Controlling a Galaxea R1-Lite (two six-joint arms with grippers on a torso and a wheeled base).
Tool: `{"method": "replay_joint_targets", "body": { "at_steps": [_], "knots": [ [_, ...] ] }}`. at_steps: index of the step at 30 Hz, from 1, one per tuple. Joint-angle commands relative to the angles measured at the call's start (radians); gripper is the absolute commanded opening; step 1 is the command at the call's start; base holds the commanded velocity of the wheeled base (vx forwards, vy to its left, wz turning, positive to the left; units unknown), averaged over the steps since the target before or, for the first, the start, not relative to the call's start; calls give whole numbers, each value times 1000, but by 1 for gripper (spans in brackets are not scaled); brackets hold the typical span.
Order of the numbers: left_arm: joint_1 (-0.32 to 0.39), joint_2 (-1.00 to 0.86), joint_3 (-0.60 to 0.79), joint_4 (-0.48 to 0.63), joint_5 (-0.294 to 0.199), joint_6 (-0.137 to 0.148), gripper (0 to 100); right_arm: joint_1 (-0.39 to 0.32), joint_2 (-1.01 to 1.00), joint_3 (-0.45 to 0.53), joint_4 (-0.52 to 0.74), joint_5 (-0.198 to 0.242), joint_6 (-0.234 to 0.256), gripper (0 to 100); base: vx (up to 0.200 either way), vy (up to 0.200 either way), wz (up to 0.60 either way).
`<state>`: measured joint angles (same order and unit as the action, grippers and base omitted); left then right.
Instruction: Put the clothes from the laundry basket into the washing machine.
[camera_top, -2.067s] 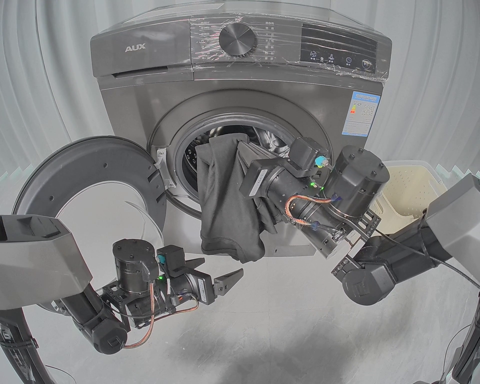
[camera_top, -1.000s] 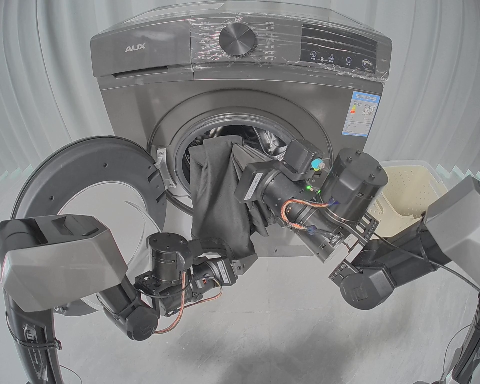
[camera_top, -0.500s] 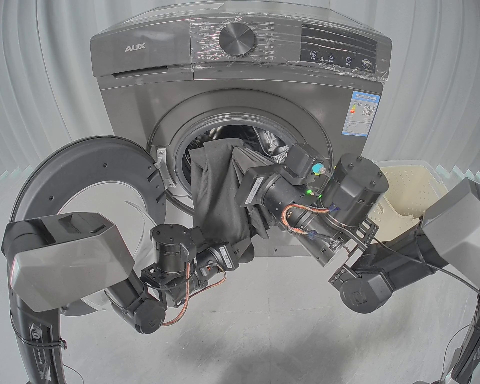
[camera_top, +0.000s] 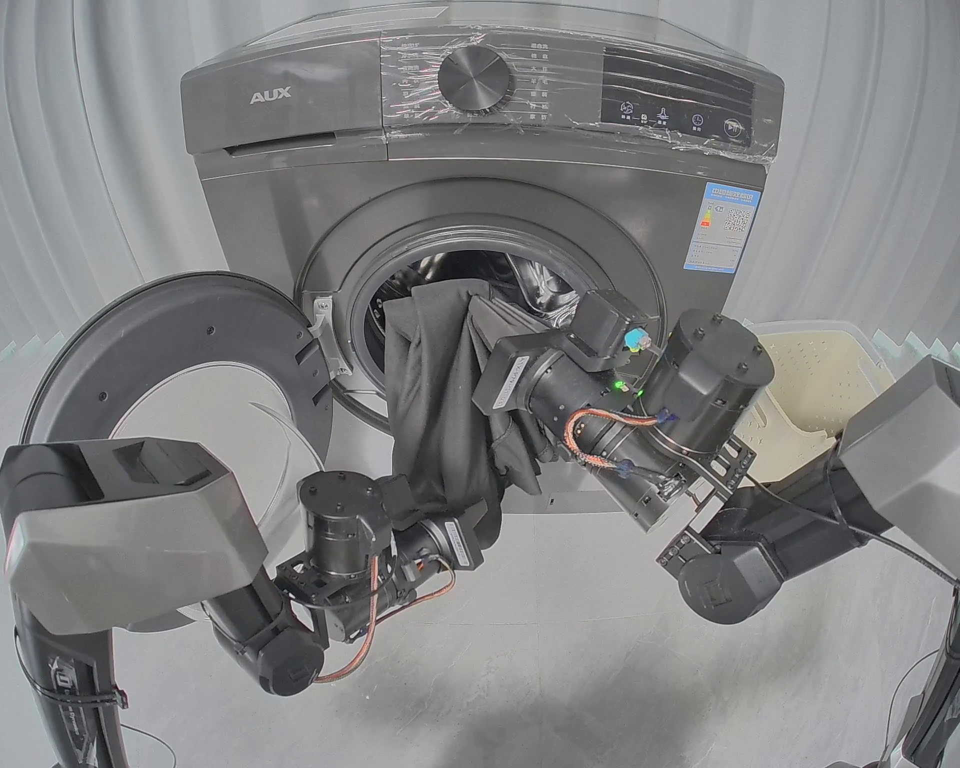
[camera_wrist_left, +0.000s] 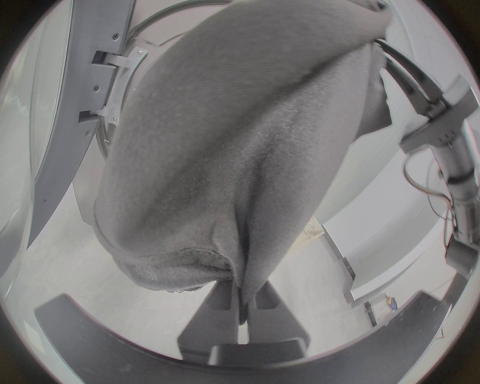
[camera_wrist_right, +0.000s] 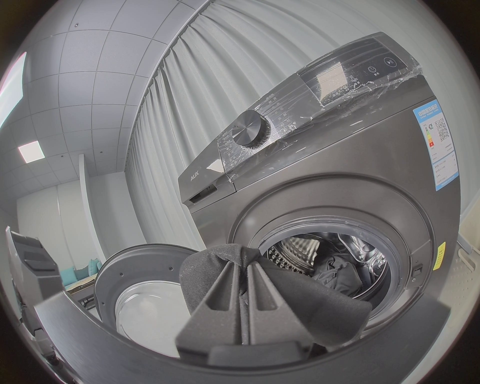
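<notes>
Charcoal-grey fabric, a single garment (camera_top: 440, 410), is held up by the grippers in front of the round opening of the washing machine (camera_top: 300, 200). Its upper part is held at the mouth of the drum (camera_wrist_right: 300, 250), and its lower part is hung down the front panel toward the floor. The upper fold is pinched by the right gripper (camera_wrist_right: 243, 267), whose two fingers are pressed together on the cloth just in front of the opening. The hanging lower edge is clamped by the left gripper (camera_wrist_left: 243, 295), which is held low in front of the machine, below the opening. Its fingers are closed with the hem bunched between them. Between the two grippers the garment is drawn into long vertical folds. Deeper inside the drum a second dark piece of clothing (camera_wrist_right: 340, 277) is seen lying. The door (camera_top: 170, 340) is swung fully open on the left side of the machine. A cream laundry basket (camera_top: 830, 380) with a perforated wall is set on the floor just to the right of the machine, behind the right arm.
</notes>
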<state>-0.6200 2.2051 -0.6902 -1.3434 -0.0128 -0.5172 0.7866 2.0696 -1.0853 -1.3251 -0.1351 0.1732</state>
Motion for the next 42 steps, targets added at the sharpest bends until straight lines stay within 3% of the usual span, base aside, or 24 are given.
{"method": "replay_joint_targets", "body": {
  "at_steps": [1, 3, 4, 17, 28, 39, 42],
  "knots": [
    [-56, -117, 141, -63, -13, 60, 0, -10, 6, 2, 0, 0, -1, 0, 0, 0, 0],
    [-70, -147, 170, -88, -13, 62, 0, -10, 6, 5, 0, 2, -1, 0, 0, 0, 0],
    [-76, -160, 179, -94, -13, 63, 0, -10, 6, 7, -2, 2, -1, 100, 0, 0, 0],
    [-41, -216, 97, -91, -13, 62, 0, -7, -5, 61, 0, 6, 2, 100, 0, 0, 0],
    [0, -245, 58, -105, 5, 65, 0, -112, -65, 122, 18, 3, -12, 100, 0, 0, 0],
    [2, -305, 47, -106, 5, 129, 0, -155, -75, 301, 12, 20, -50, 100, 0, 0, 0],
    [6, -314, 31, -108, 5, 129, 0, -162, -71, 351, 12, 38, -60, 100, 0, 0, 0]
  ]
}}
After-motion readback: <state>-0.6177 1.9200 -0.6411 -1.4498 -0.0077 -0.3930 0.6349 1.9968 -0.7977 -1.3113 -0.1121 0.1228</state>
